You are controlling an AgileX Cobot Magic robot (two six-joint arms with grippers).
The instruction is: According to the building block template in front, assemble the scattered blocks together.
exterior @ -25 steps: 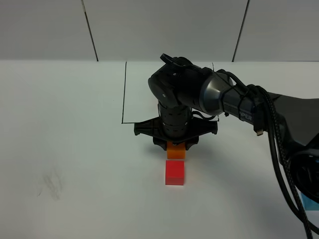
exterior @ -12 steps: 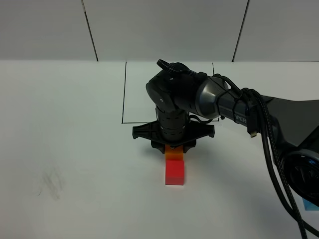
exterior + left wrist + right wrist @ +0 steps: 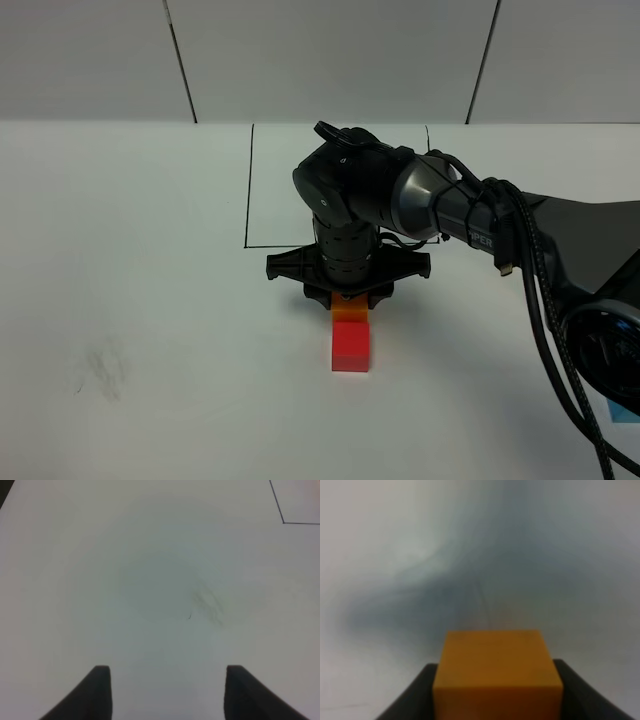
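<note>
Right gripper (image 3: 350,300) points straight down at the white worktop (image 3: 150,300), its dark fingers (image 3: 415,697) closed against two opposite sides of the orange cube (image 3: 351,312). We see that cube just behind the red cube (image 3: 351,346), the two apparently touching face to face; whether the orange one rests on the worktop we cannot tell. Farther back, the arm (image 3: 470,215) covers much of the thin black rectangle (image 3: 248,190), hiding whatever lies inside. Left gripper (image 3: 167,695), seen only from its wrist camera, hangs wide open and empty over bare worktop near a faint grey smudge (image 3: 207,602).
</note>
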